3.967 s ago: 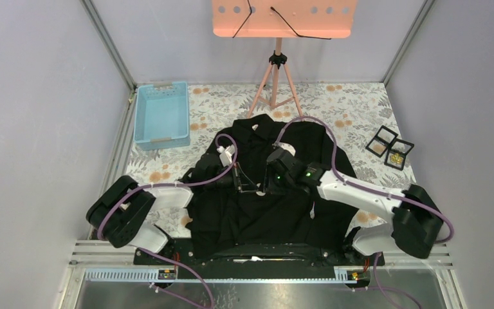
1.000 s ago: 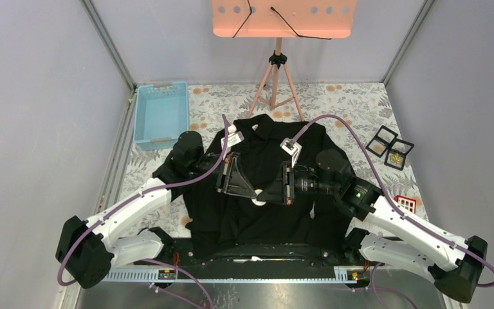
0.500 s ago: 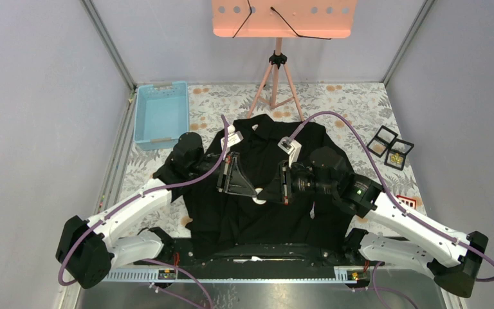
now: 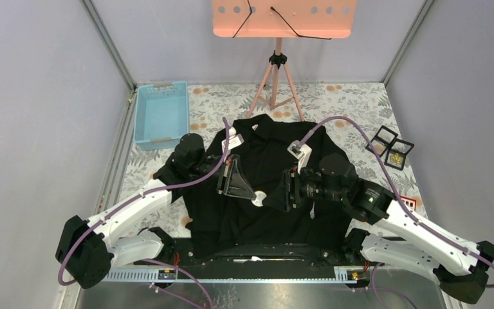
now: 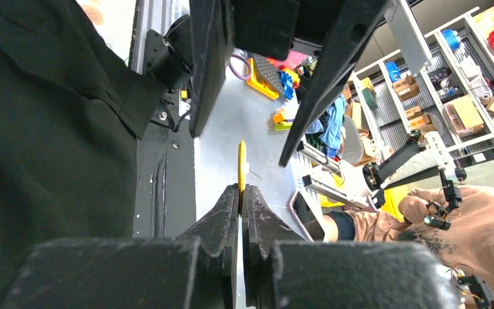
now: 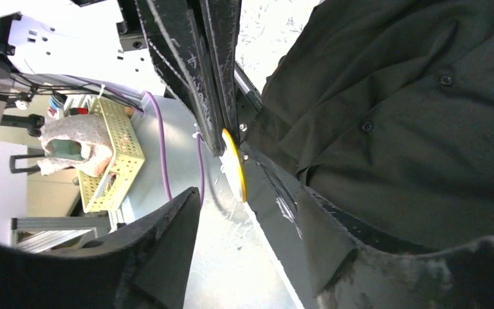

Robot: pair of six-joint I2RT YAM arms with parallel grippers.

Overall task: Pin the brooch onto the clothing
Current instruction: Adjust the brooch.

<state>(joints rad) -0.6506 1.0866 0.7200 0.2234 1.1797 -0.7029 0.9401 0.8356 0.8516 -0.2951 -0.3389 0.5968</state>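
Left hand clenched on the brooch, a small round disc with a white face and a yellow rim. It is pinched at its rim between the fingertips and stands edge-on just past them in the left wrist view. Right hand points toward the left one, jaws parted, gripping nothing. Its tips are just beside the brooch; contact cannot be judged. Both hands hang over the chest of the clothing, a black collared button-front shirt. Shirt lies spread on the floral tabletop, collar at the far side, hem at the near edge. Right wrist view shows the brooch apart from the fabric. Blue bin sits far left; small black boxes sit to the right.
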